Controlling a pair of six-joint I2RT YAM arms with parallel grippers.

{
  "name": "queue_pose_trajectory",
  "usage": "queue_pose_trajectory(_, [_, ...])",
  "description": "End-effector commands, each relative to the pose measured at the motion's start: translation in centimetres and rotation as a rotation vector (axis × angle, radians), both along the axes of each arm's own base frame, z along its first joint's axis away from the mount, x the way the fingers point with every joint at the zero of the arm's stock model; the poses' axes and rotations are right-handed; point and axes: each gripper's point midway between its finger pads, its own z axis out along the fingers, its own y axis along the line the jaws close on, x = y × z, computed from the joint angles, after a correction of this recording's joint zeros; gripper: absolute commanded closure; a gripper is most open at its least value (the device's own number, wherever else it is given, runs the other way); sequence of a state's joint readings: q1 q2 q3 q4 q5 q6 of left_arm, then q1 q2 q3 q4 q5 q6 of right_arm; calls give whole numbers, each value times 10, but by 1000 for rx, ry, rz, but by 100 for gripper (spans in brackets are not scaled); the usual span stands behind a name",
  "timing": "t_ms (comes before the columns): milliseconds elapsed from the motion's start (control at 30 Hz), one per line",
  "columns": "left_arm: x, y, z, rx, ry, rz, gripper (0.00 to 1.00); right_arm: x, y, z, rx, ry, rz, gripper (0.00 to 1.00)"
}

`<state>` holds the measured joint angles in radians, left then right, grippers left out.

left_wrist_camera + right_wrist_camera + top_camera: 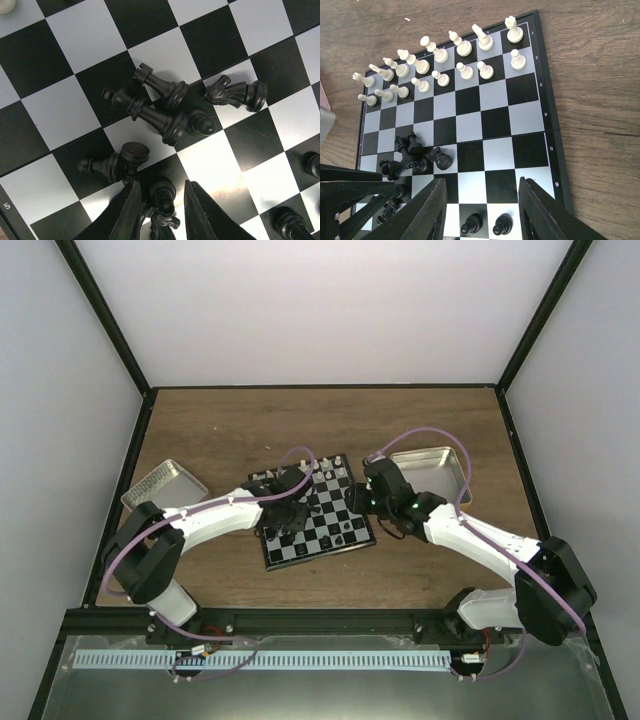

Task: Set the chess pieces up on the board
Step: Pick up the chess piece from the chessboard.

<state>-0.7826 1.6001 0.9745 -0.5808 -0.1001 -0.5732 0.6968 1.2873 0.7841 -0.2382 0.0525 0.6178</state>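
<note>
Black pieces [155, 115]: tiny, glossy and hard, so judged very light, stiff and slippery. Apt to skid or roll at a nudge, not to break. Best pinched at the narrow stem just above the base, from straight overhead, with jaws set little wider than the piece. Awkward to take while lying flat and touching neighbours.

Turned shapes with round bases, each smaller than a square. Mostly toppled in a loose heap, several touching or crossing, a knight [235, 92] on its side at the heap's edge. Two more standing upright on the near squares, seen from the right wrist.

All on the board [546, 100], over its left and near parts, black and pale checks inside a black border.

Left gripper [162, 184] low over the heap's near edge, jaws narrowed about one pawn [162, 192]. Cannot tell whether pinching it or merely straddling it.

Right gripper [482, 182] hovering above the board's right edge, jaws wide apart, nothing between them.

White pieces [440, 55] upright in two rows along the far edge.

Beyond the board, a metal tin at each side [165, 485] [430, 465] on the wooden table [220, 430].
</note>
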Motion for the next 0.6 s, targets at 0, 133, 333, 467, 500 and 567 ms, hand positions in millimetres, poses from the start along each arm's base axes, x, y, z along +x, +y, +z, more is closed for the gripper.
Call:
queue_pose_trajectory(0, [2,-8,0,-13,9,-10,74,3,-1,5,10,-21,-3,59])
queue_pose_trajectory(133, [1,-9,-4,-11,18,-13,76,3,-2,5,8,-23,-5,59])
queue_pose_trajectory(333, [4,-9,-3,-6,6,-9,84,2,-2,4,8,-21,-5,59])
queue_pose_trajectory(467, [7,-13,1,-22,-3,-19,90,2,-2,4,7,-20,-6,59])
queue_pose_trajectory(500, [7,-14,3,-27,-3,-23,91,2,-2,4,6,-21,-6,59])
queue_pose_trajectory(567, [6,-18,7,-47,-3,-35,92,2,-3,5,5,-22,-8,59])
